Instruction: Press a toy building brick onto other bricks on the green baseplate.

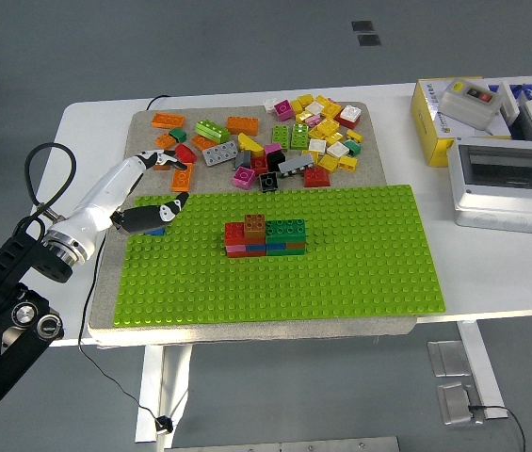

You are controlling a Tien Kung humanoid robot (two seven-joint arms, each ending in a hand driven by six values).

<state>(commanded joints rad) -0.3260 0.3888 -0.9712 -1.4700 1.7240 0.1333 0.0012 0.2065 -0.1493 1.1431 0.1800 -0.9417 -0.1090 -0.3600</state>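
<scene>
A green baseplate (341, 273) lies on a grey mat. Near its middle stands a small stack of bricks (266, 237): red, pink, blue and green ones, with a brown brick (254, 224) on top. My left hand (157, 188) has a white shell and black fingers. It hovers over the plate's far left corner, fingers spread and empty, well left of the stack. Only a tip of my right gripper is in view, at the bottom right corner.
A pile of loose coloured bricks (275, 141) lies on the mat (143, 127) behind the plate. A yellow box (454, 113) and a grey enclosure (510, 184) stand at the right. A black cable (44, 174) loops from my left arm.
</scene>
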